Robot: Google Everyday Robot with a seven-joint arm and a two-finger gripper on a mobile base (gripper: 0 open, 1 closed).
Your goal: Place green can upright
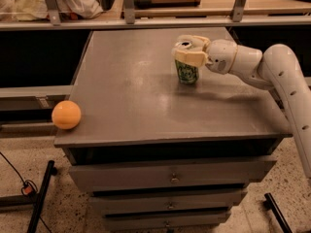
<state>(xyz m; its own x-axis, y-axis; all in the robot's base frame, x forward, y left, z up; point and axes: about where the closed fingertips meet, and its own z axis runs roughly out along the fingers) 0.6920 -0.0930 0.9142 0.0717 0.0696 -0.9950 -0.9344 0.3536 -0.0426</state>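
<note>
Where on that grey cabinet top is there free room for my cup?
The widest bare patch is the middle of the cabinet top, between the orange ball at its front-left corner and the green can. The back-left is bare too. It is crowded back-right: the tool grips the can's top there, with the arm reaching in from the right.
</note>
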